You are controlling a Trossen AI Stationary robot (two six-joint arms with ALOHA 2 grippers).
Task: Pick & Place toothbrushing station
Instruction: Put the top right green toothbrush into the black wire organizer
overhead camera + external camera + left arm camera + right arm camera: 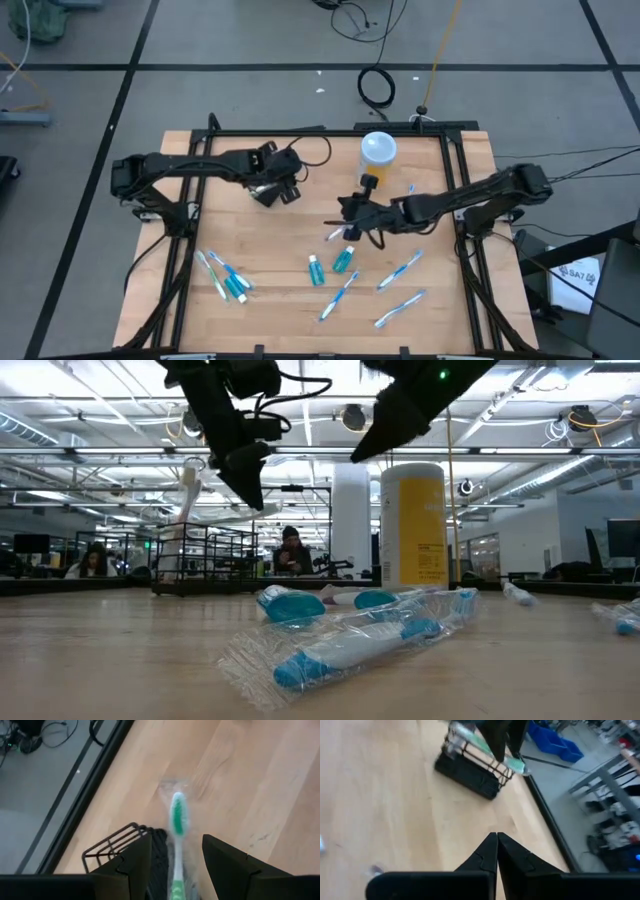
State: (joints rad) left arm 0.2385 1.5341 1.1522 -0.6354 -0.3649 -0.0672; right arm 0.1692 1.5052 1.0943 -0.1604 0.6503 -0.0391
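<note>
Fingers of the left gripper [176,862] stand apart over the black wire basket [280,190] near the tabletop's far left edge, a green-headed toothbrush [177,840] between them, not gripped. Right gripper [496,851], pressed shut and empty, hangs mid-table. Wrapped toothbrushes [398,270] and teal tubes [343,260] lie toward the near edge.

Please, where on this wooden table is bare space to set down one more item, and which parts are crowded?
Free: the wood strip along the far edge of the wooden table behind the small black wire-mesh basket, and the bare patch between that basket and the wrapped blue-and-white toothbrushes near the left front. Crowded: the middle and right front, with short teal tubes and scattered brushes.
</note>
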